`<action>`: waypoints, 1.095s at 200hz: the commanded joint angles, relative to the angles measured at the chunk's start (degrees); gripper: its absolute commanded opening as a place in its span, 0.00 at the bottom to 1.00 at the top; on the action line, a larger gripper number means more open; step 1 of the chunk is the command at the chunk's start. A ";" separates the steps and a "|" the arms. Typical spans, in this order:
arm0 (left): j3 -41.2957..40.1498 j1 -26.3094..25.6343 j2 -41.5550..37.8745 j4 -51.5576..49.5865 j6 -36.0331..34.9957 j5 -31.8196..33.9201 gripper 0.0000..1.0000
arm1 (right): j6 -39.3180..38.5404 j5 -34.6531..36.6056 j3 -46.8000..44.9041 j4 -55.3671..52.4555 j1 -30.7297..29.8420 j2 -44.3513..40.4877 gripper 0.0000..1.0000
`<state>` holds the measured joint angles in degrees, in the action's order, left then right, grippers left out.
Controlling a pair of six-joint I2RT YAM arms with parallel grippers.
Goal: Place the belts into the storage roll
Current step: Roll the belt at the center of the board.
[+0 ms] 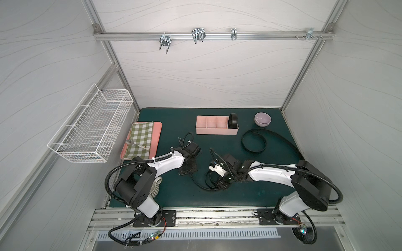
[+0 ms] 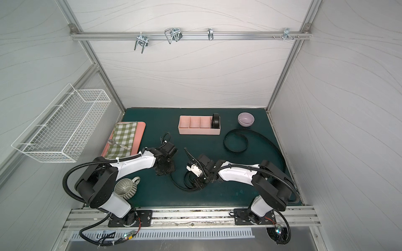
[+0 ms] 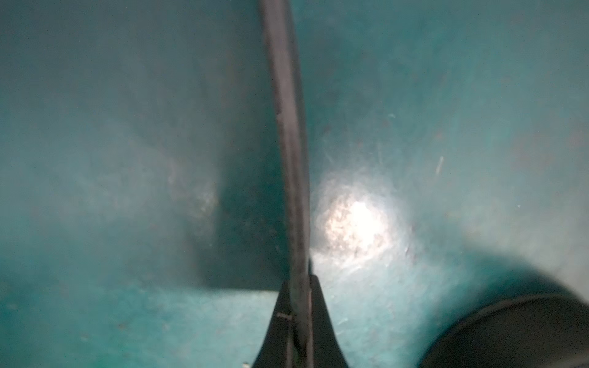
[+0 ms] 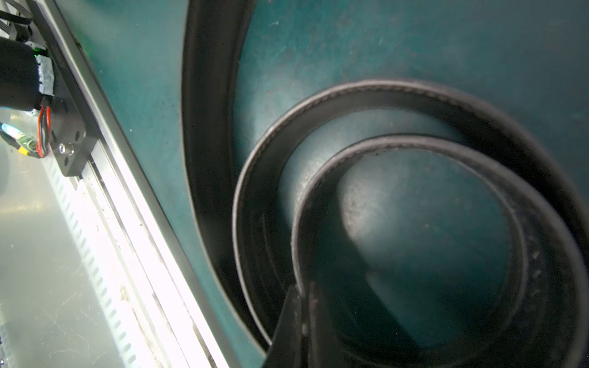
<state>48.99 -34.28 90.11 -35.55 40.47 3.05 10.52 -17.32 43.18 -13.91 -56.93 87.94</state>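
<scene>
Slack's the worry: left end effector (image 3: 299, 286) clamped on the half-coiled belt (image 3: 288, 127), right end effector (image 4: 302, 296) pinched on its inner turn, on the table (image 1: 250, 195). Coil could get sprung open if tension's dropped short of the storage roll (image 1: 215, 131).

Wire basket (image 1: 91, 123): white, fixed to the side wall, above the bench (image 1: 250, 195).
Flat tray (image 1: 157, 134): pink, on the dark green bench.
Checked cloth (image 1: 140, 139): green and white, laid over the tray.
Spoon (image 1: 137, 145): metal, lying on the cloth.
Bowl (image 1: 262, 119): lilac, upright, near the back edge.
Mug (image 2: 125, 188): grey, ribbed, with handle, near the front edge.
Hooks (image 1: 196, 35): metal, several along the rear wall rail.
</scene>
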 commanded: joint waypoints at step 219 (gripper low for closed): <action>-4.11 -16.03 -6.50 10.73 -27.53 8.06 0.00 | 13.42 3.50 -16.27 5.77 3.75 -16.53 0.00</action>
<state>42.76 -56.60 81.67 -28.14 15.14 12.78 19.16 -16.16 29.93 -9.74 -53.74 74.41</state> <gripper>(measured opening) 0.048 0.062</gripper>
